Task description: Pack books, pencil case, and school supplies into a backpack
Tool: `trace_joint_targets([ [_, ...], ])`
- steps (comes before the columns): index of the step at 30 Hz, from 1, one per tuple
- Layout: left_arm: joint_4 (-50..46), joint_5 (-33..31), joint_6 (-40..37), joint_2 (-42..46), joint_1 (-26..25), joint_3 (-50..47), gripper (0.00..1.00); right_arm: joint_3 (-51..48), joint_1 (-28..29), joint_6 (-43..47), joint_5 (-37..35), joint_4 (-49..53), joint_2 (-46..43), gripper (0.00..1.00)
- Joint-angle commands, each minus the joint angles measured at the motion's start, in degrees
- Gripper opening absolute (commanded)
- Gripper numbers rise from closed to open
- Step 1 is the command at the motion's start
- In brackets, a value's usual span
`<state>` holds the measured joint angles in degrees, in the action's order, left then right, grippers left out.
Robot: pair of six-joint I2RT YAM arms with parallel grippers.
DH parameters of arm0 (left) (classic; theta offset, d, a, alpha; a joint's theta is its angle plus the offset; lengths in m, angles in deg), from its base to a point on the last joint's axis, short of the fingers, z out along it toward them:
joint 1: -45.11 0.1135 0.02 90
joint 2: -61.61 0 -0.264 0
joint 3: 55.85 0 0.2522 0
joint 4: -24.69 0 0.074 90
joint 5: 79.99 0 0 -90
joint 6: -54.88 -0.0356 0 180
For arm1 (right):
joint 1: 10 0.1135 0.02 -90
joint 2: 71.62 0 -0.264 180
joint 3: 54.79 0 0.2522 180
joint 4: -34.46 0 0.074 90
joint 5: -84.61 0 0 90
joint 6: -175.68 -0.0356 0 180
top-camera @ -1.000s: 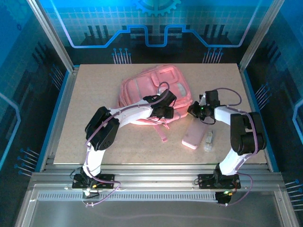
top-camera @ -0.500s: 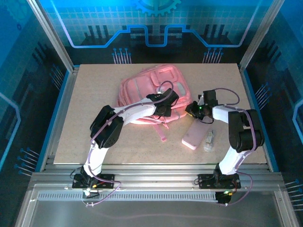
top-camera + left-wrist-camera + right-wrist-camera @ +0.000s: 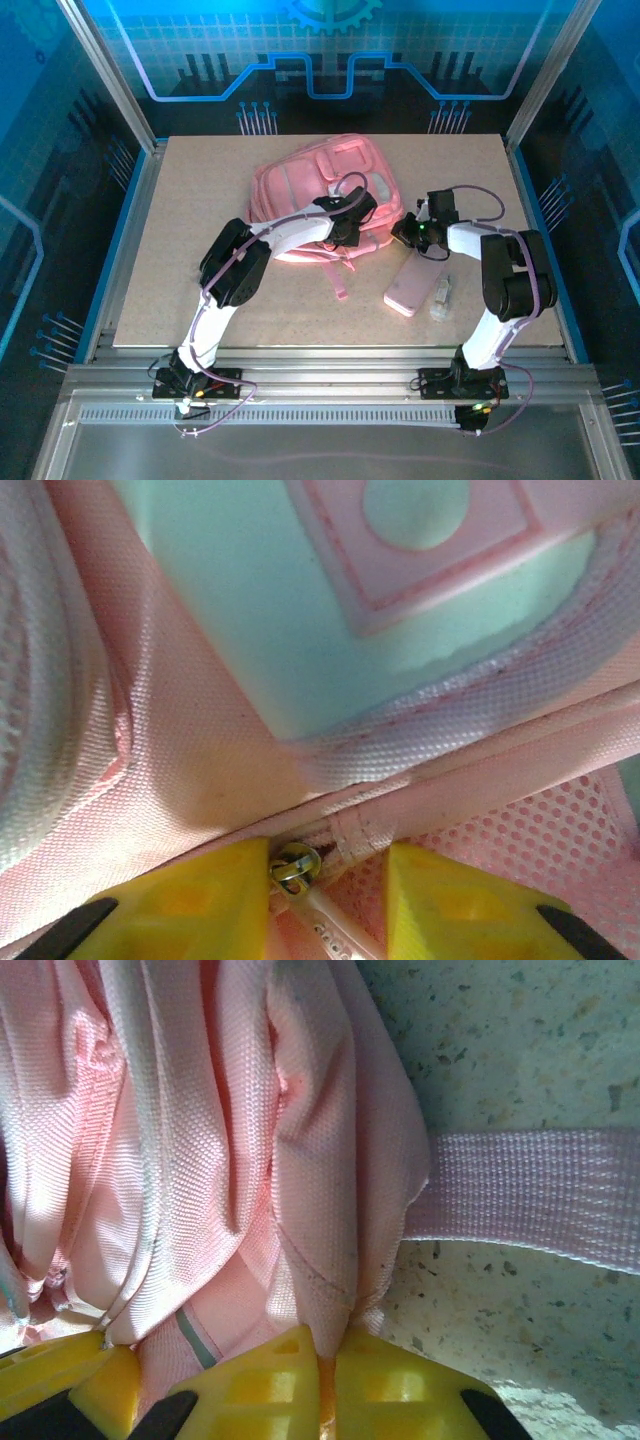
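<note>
The backpack [image 3: 300,185] lies flat on the surface [image 3: 200,290] with its front pockets up. Its long axis runs roughly left to right, and a strap [image 3: 343,278] trails towards the arms.

The left hand [image 3: 345,230] sits on the near edge of the backpack. In the wrist view, this hand [image 3: 330,865] stands partly open, with a zipper pull [image 3: 295,865] between its yellow fingers [image 3: 200,900] and the pale pocket panel straight ahead.

The right hand [image 3: 408,232] is at the backpack's right end. It [image 3: 325,1345] is closed, pinching a fold of pink backpack fabric [image 3: 240,1140], and a strap [image 3: 530,1195] runs across the surface to its right.

Nearer the arms than the right hand, the pencil case [image 3: 410,283] lies flat, its long axis slanting from near-left to far-right. A small clear item [image 3: 441,297] lies just beside its right side.
</note>
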<state>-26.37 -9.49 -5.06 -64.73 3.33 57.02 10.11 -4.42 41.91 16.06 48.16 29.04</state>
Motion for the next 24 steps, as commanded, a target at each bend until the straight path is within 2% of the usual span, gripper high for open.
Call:
trace_joint_targets([
  [1, -5.26, 4.41, 1.04, -5.14, 1.05, 0.48, 0.33, 1.68, 1.16, 0.14, -0.27, -0.13, 1.23, 0.09],
  [6, -12.65, 3.76, -0.60, -6.13, 1.03, 1.98, 0.44, 2.24, 1.15, 0.22, -0.49, 0.10, 1.15, 0.09],
  [8, -15.68, 2.66, -1.59, -5.53, 1.09, 1.57, 0.45, 2.45, 1.16, 0.25, -0.56, 0.23, 1.07, 0.09],
  [9, -16.92, 2.10, -2.29, -5.07, 1.00, 1.28, 0.44, 2.67, 1.18, 0.26, -0.76, 0.40, 0.97, 0.09],
  [12, -19.10, 1.37, -3.57, -3.51, 1.08, 0.29, 0.31, 3.13, 1.15, 0.42, -1.20, 0.91, 0.83, 0.09],
  [15, -18.02, 2.44, -4.07, -3.20, 1.16, -0.10, 0.21, 3.25, 1.17, 0.35, -1.58, 0.94, 0.70, 0.09],
  [19, -18.86, 4.03, -4.49, -6.24, 1.21, 3.63, 0.14, 3.29, 1.16, 0.17, -1.92, 0.98, 0.52, 0.09],
  [21, -18.61, 4.79, -4.62, -6.96, 1.64, 4.89, 0.14, 3.37, 1.10, 0.17, -1.94, 1.11, 0.50, 0.08],
  [24, -17.52, 8.26, -3.99, -6.82, 3.19, 5.57, 0.24, 3.86, 1.16, 0.31, -2.25, 1.46, 0.65, 0.08],
])
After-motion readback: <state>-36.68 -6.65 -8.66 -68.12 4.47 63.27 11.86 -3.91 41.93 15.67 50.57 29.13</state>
